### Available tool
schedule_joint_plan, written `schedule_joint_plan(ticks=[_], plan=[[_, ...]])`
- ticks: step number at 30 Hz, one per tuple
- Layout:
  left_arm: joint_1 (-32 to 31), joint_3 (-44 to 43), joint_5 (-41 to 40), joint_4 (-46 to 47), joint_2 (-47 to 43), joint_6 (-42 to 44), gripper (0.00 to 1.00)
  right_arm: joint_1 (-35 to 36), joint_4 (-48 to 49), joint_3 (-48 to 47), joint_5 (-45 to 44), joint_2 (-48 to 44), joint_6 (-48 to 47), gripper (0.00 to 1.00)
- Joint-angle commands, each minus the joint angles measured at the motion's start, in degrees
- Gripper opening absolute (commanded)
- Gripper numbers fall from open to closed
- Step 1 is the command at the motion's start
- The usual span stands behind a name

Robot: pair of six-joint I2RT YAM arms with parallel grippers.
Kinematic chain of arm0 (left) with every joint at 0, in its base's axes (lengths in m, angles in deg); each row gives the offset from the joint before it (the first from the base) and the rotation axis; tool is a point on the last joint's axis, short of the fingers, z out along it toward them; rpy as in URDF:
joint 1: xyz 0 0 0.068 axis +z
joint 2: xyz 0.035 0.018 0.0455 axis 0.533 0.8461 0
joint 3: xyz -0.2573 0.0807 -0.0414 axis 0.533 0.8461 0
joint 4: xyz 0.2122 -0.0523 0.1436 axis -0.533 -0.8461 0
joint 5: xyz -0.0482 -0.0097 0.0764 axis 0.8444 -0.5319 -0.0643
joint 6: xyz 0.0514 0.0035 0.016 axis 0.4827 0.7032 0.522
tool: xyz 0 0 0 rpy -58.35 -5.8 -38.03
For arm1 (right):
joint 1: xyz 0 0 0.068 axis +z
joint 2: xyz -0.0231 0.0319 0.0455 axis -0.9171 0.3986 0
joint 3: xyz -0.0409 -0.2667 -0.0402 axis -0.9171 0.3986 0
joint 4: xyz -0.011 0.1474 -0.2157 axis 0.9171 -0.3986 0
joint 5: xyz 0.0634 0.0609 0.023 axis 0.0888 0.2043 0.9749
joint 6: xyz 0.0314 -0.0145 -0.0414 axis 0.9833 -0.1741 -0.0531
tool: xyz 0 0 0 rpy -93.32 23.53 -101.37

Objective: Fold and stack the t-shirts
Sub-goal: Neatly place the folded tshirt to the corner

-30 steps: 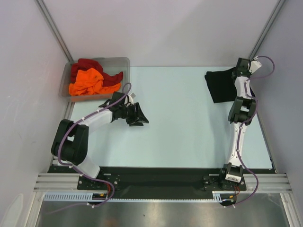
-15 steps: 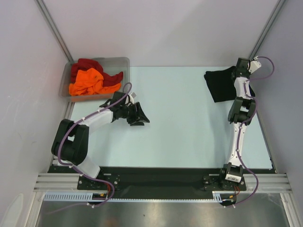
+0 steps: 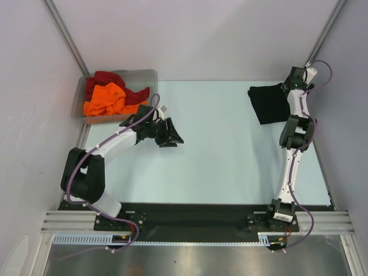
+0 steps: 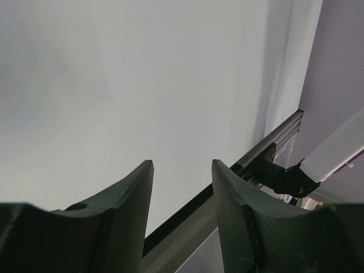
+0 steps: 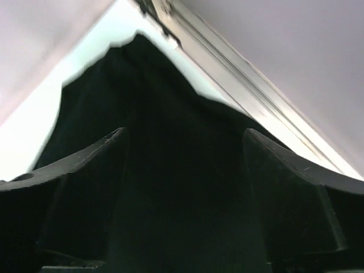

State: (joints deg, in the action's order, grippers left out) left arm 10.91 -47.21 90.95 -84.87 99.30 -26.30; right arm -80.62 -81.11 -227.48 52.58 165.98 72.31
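The black t-shirt (image 3: 266, 103) lies folded at the far right of the table. My right gripper (image 3: 286, 89) hangs over its right edge. In the right wrist view my right gripper (image 5: 185, 133) is open, with the black t-shirt (image 5: 170, 85) lying beneath and between the spread fingers, not pinched. The orange t-shirt (image 3: 106, 99) and the dark red t-shirt (image 3: 107, 78) are crumpled together in the bin. My left gripper (image 3: 172, 137) hovers left of the table's middle. In its wrist view my left gripper (image 4: 182, 165) is open and holds nothing.
The clear grey plastic bin (image 3: 145, 72) stands at the far left corner of the table. Walls and metal frame posts close in the table on the left, the right and at the back. A rail (image 4: 267, 149) runs along the table's edge.
My right gripper has opened and let go of the black t-shirt, its wrist shifting slightly right. My left gripper has moved a little farther from the near edge, still open.
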Motion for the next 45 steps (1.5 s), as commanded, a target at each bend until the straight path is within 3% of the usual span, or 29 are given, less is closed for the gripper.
schedule_joint_plan(ticks=[1,3,8,12,17,22,30,45], plan=[[-0.3,-4.3,0.0,-2.9,-4.7,1.4,0.51,2.0,-6.0,2.4,-2.5,-13.0,-7.7,0.87],[-0.3,-5.5,0.1,-4.2,-5.6,2.3,0.52,2.3,-10.4,5.3,-2.3,-15.6,-8.6,0.93],[-0.3,-7.1,1.4,-5.5,-6.8,2.8,0.53,3.7,-21.2,12.2,2.4,-23.6,-9.3,0.94],[-0.3,-6.5,1.6,-4.3,-7.9,2.3,0.53,4.3,-20.1,30.6,8.8,-31.4,-9.6,0.86],[-0.3,-5.4,2.1,-2.8,-8.8,1.4,0.53,4.0,-18.8,45.3,10.5,-41.5,-10.1,0.86],[-0.3,-4.8,2.8,-2.3,-8.1,1.4,0.53,2.9,-14.9,57.3,12.7,-45.3,-11.3,0.85],[-0.3,-5.0,2.4,-4.4,-8.7,2.9,0.53,3.9,-11.1,58.6,12.8,-41.4,-12.8,0.83],[-0.2,-6.7,1.6,-6.8,-8.5,3.8,0.53,4.4,-8.0,45.6,10.5,-27.3,-17.3,0.85]])
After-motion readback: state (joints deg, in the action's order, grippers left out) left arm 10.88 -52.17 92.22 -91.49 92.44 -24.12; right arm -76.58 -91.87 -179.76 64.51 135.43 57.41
